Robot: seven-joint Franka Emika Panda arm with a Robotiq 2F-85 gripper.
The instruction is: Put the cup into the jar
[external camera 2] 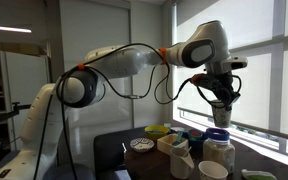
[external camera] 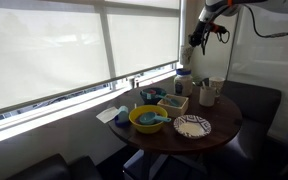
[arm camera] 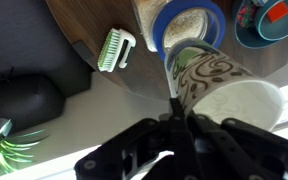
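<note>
Robotiq gripper (external camera 2: 221,100) clamped on the rim of the cream-white, brown-swirled paper cup (arm camera: 222,85), base down, with the blue-topped pale see-through jar (external camera 2: 219,146) below it, apparently positioned for lowering in.

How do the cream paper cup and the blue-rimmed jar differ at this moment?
The cream paper cup with brown swirls is held aloft by the gripper, jaws closed on it; the pale round jar with a blue rim stands on the dark table. The cup is printed; the jar is plain apart from its rim. In an exterior view the jar looks wider than the cup. Both are round and open-topped.
</note>
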